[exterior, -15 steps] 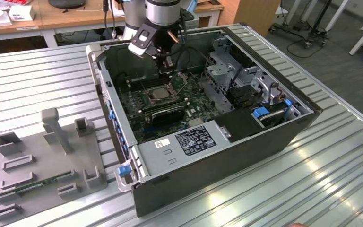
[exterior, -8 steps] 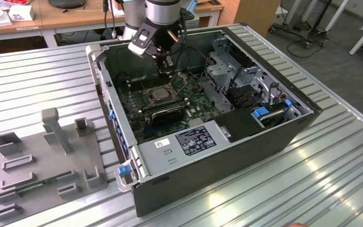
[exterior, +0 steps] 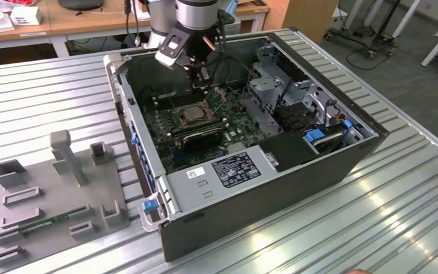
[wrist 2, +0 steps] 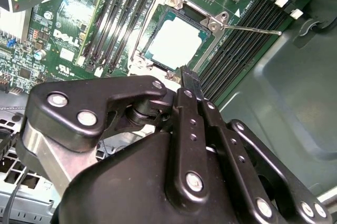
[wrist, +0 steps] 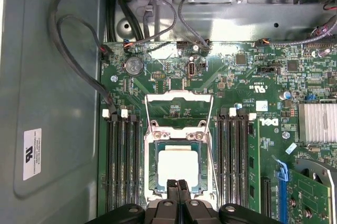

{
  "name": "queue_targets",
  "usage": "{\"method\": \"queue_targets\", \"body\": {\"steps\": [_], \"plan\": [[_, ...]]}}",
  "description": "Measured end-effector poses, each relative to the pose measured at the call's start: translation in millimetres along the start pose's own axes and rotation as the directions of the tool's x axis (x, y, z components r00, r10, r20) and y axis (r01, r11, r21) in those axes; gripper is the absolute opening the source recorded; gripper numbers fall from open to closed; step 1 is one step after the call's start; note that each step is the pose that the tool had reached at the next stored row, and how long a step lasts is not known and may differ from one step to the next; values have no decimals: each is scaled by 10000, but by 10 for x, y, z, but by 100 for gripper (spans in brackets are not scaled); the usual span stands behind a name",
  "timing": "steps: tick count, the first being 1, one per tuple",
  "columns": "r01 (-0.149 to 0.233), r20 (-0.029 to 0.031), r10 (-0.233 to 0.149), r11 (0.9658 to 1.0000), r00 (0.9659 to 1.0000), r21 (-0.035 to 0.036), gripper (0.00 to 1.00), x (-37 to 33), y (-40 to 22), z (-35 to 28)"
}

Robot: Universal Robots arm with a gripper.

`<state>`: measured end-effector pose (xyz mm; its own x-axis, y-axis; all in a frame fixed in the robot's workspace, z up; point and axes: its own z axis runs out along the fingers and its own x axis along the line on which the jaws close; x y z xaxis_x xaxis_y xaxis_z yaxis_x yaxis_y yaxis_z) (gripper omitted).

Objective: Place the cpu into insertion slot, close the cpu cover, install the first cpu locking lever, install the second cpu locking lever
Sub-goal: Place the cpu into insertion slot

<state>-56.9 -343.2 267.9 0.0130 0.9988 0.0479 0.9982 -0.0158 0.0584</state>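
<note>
The cpu lies flat in the insertion slot, its pale metal face up; it is bright in the second wrist view. The cpu cover stands swung open beyond the slot, green board showing through its window. A thin locking lever sticks out sideways from the socket, unlatched. My gripper is shut with nothing between its fingers, tips just above the cpu's near edge. In the exterior view the gripper hangs inside the open computer case above the slot.
Black memory slots flank the socket on both sides. Cables loop along the case wall, and a finned heatsink sits nearby. A grey fixture plate with holders lies at the exterior view's left, and a metal drive cage stands beside the board.
</note>
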Motion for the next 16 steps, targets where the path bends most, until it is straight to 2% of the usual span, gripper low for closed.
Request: {"method": "queue_targets", "body": {"steps": [4, 16], "plan": [[-1, -3, 1, 10000, 10000, -2, 11, 1, 53, 4], [-1, -4, 1, 10000, 10000, -2, 11, 3, 274, 18]]}}
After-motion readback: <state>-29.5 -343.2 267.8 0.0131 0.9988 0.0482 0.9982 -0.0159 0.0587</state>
